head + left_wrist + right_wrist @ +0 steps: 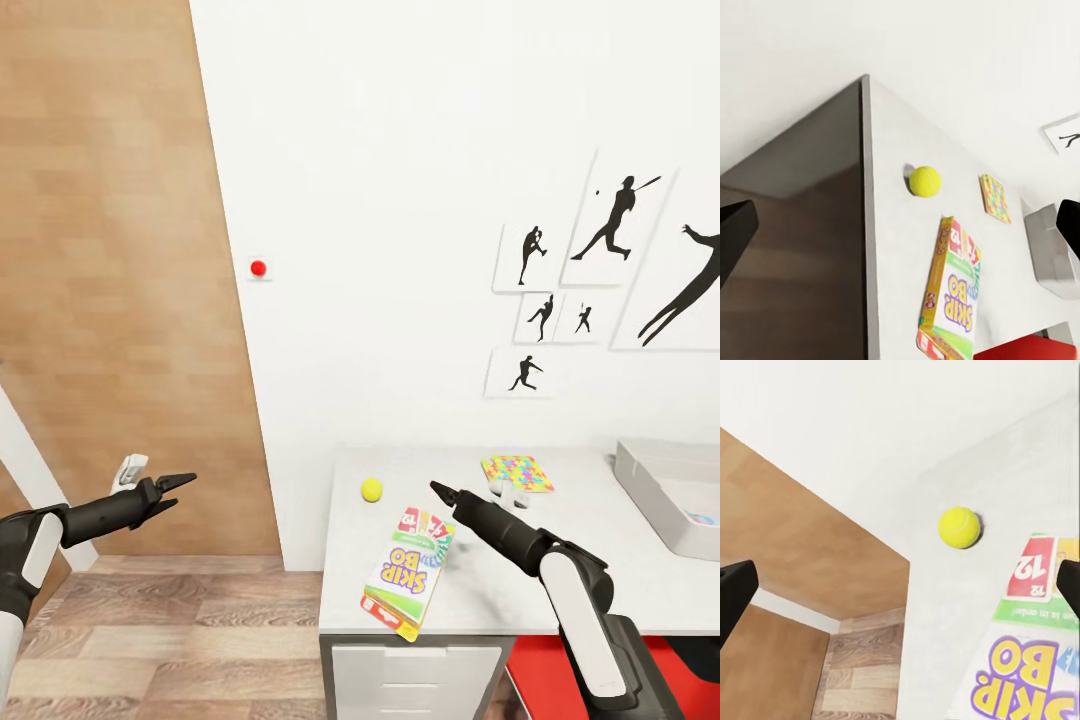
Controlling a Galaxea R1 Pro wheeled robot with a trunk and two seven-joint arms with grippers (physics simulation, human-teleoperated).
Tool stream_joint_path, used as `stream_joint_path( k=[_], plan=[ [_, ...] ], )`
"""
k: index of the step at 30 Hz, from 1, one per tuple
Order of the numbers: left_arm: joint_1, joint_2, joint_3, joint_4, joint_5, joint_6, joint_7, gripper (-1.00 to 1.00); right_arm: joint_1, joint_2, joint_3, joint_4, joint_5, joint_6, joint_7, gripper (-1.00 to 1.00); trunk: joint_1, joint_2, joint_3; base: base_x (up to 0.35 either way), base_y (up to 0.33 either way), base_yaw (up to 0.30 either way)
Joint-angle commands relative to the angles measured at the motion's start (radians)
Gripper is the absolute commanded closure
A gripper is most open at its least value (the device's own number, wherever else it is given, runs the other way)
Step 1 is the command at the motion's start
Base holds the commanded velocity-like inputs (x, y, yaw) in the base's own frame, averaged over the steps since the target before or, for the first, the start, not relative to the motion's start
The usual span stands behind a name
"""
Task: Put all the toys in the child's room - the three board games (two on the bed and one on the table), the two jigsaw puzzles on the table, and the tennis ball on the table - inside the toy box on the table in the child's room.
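On the table [470, 600] lie a yellow tennis ball [371, 489] [925, 181] [959, 526], a Skip-Bo board game [410, 572] [952, 296] [1027, 660] near the front edge, and a bright jigsaw puzzle [517, 473] [995, 198] farther back. The pale grey toy box [660, 480] stands at the right end with something blue inside. My right gripper [440, 490] hovers open and empty over the game's far end, just right of the ball. My left gripper [180, 482] is open and empty, off the table's left end above the floor.
A white wall with black baseball-player pictures [600, 280] and a red button [258, 268] rises behind the table. A wood panel [110, 250] stands at the left. White drawers [415, 680] and a red object [540, 680] sit under the table.
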Motion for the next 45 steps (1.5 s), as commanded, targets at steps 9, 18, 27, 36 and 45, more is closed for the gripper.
stream_joint_path(
  k=[9,18,27,36,45],
  plan=[
    [-0.001,0.0,0.001,0.0,-0.002,0.005,-0.005,-1.0,-0.217,0.009,-0.002,0.068,-0.013,0.109,-0.31,-1.0,0.001,-0.002,-0.002,0.0,0.0,0.0],
    [-0.001,0.001,0.001,0.0,-0.002,0.006,-0.005,-1.0,-0.582,0.104,0.0,0.537,-0.003,0.155,-0.595,-1.0,0.001,-0.002,-0.002,0.0,0.0,0.0],
    [-0.001,0.001,0.001,0.0,-0.002,0.006,-0.005,-1.0,-0.745,0.114,0.001,0.915,0.001,0.054,-0.65,-1.0,0.001,-0.002,-0.002,0.0,0.0,0.0],
    [-0.001,0.002,0.001,0.0,-0.001,0.005,-0.008,-1.0,-0.753,0.105,0.005,0.947,0.003,0.037,-0.652,-1.0,0.001,-0.002,-0.011,0.0,0.0,0.0],
    [-0.001,0.006,0.001,0.0,-0.001,0.004,-0.015,-1.0,-0.753,0.101,0.005,0.949,0.004,0.026,-0.652,-1.0,0.001,-0.002,-0.026,0.0,0.0,0.0]
  ],
)
